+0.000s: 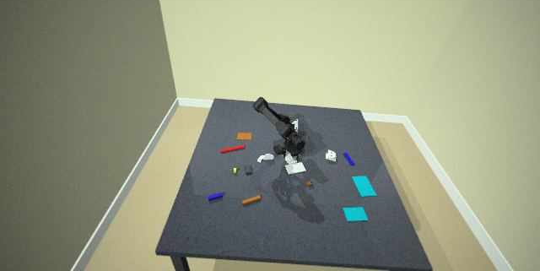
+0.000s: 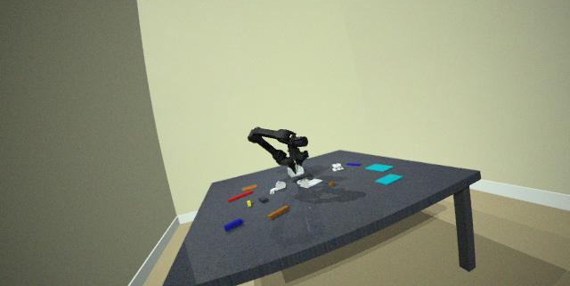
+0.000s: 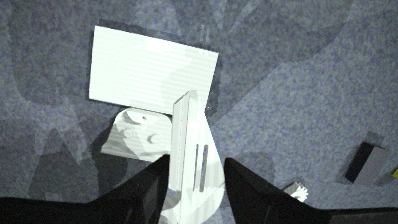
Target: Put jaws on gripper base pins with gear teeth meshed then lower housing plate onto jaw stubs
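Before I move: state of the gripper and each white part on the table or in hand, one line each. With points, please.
gripper (image 1: 290, 154) (image 2: 295, 169) (image 3: 197, 162), shut on the slotted part
slotted part (image 2: 293, 173) (image 3: 213, 167), held on edge between the fingers
two-pin base (image 3: 120, 142), pins up, bare
rectangular plate (image 1: 295, 168) (image 2: 313, 182) (image 3: 145, 65), flat, off the base
curved part (image 1: 267, 157) (image 2: 280, 185) (image 3: 300, 192), loose on the table
far white part (image 1: 331, 155) (image 2: 337, 167), loose, too small to tell which way up

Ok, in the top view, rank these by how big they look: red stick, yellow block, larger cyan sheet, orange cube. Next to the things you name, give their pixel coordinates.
1. Larger cyan sheet (image 1: 364, 186) (image 2: 378, 167)
2. Red stick (image 1: 232, 149) (image 2: 240, 196)
Unsure: orange cube (image 1: 309, 183) (image 2: 331, 183) and yellow block (image 1: 235, 170) (image 2: 249, 203) look alike.
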`<state>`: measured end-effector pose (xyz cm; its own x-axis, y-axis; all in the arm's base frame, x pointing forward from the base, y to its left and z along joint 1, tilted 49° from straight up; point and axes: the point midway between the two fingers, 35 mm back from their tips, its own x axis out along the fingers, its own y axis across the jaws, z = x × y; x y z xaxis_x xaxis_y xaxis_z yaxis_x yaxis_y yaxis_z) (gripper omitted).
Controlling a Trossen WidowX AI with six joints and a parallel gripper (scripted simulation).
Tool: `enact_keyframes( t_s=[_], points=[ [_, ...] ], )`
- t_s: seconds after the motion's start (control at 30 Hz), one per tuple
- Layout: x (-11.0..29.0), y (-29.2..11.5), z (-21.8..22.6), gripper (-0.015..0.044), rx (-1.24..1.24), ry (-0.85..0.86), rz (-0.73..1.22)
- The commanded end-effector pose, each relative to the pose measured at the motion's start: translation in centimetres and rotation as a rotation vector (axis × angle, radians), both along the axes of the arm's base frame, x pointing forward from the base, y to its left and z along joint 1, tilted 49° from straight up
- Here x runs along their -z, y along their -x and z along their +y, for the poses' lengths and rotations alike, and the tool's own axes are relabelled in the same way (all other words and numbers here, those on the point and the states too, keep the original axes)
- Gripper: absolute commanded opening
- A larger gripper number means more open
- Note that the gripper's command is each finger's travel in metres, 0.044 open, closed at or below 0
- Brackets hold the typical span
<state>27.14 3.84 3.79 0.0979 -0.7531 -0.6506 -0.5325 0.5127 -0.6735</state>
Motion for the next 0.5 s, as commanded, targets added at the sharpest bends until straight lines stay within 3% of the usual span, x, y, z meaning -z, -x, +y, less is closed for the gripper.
enact_keyframes(
  t_s=[0.0,0.47],
  points=[
    [0.9,-0.6,0.9,0.0134,-0.001,-0.005,-0.001],
    [2.1,-1.5,2.0,0.0134,0.000,-0.006,-0.001]
  ],
)
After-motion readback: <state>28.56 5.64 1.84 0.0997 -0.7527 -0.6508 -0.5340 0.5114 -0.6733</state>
